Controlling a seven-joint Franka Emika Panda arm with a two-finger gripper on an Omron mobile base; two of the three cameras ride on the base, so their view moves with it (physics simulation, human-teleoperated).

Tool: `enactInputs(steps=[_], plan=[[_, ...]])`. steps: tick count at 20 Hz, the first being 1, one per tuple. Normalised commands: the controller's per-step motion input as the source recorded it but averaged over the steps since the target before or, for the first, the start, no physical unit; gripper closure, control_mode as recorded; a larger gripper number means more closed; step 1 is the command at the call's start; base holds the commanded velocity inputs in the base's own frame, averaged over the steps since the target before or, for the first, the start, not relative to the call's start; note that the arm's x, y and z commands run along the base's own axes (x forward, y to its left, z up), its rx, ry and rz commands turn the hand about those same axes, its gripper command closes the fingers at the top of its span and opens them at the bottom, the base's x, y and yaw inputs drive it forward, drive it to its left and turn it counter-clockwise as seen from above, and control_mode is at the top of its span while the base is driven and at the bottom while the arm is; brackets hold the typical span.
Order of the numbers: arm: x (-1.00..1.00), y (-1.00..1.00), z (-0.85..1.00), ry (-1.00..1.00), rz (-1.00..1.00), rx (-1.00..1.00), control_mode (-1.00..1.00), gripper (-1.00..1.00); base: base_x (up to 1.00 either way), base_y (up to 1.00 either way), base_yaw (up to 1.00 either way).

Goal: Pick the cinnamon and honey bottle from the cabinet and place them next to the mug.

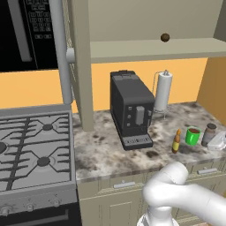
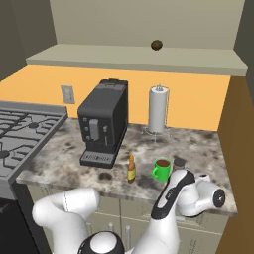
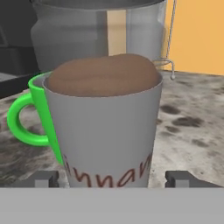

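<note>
The cinnamon (image 3: 105,122), a grey jar with a brown top and red lettering, stands upright on the counter between my gripper's (image 3: 113,179) spread fingertips (image 3: 43,178). A gap shows on each side, so the gripper is open around the jar. The green mug (image 3: 37,109) sits just behind the jar, to its left and close against it. From the left base view, the honey bottle (image 1: 176,141), mug (image 1: 192,136) and cinnamon (image 1: 209,133) stand in a row near the counter's front right. The cabinet shelf (image 1: 154,49) is overhead.
A small brown ball (image 1: 165,37) lies on the cabinet shelf. A black coffee machine (image 1: 131,109) and a paper towel roll (image 1: 163,92) stand behind the row. The stove (image 1: 35,145) is to the left, and an orange-brown side wall (image 2: 235,149) closes the counter's right end.
</note>
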Motion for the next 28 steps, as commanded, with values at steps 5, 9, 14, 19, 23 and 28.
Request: enactInputs(steps=[5,9,14,19,23,28], plan=[[-0.50,-0.08,0.00,0.00,-0.02,0.03,-1.00,-1.00,0.00,0.00,0.00],[-0.71,-0.01,0.07,-0.07,-0.04,0.02,-1.00,-1.00,0.00,0.00,0.00],[-0.56,0.23,0.71,-0.22,-0.01,0.00,-1.00,-1.00,0.00,0.00,0.00],[-0.40,0.78,1.00,-0.17,-0.03,-0.03,-1.00,-1.00,0.00,0.00,0.00],[-0.34,0.84,1.00,-0.05,-0.05,-0.07,-1.00,-1.00,0.00,0.00,0.00],[-0.09,0.75,1.00,0.04,-0.07,-0.10,-1.00,-1.00,0.00,0.00,0.00]])
